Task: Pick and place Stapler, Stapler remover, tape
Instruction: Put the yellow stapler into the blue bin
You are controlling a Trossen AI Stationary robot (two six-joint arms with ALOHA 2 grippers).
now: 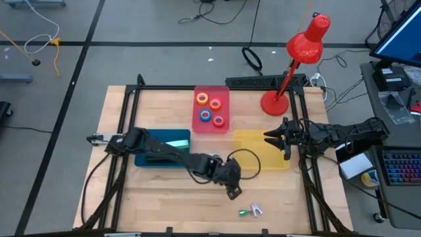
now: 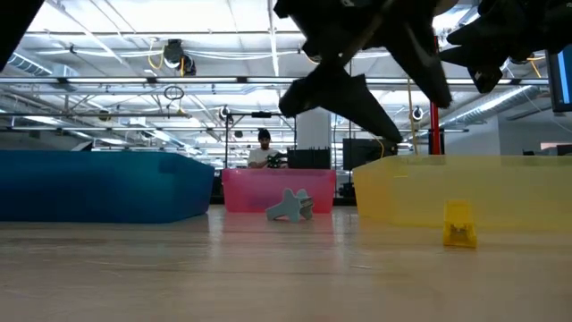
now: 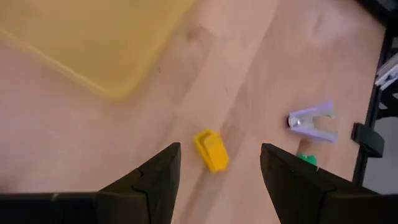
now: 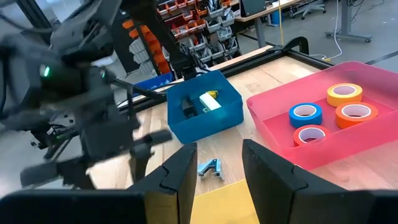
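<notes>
A small yellow stapler (image 3: 211, 150) lies on the wood table, also seen in the low view (image 2: 458, 224). My left gripper (image 3: 221, 147) hangs open above it, fingers slanting down and clear of it (image 1: 233, 192). A lavender staple remover (image 3: 314, 121) and a green bit (image 3: 305, 159) lie near the table's front edge (image 1: 254, 210). Several tape rolls (image 1: 210, 109) sit in the pink tray (image 1: 223, 92). My right gripper (image 1: 268, 138) stays level over the yellow tray (image 1: 250, 141), open and holding nothing (image 4: 219, 147).
The blue tray (image 1: 141, 158) at the left holds a black and a yellow-white item (image 4: 202, 104). Another grey-blue staple remover (image 2: 290, 206) lies on the table before the pink tray. A red desk lamp (image 1: 289, 66) stands at the far right corner. Black frame rails edge the table.
</notes>
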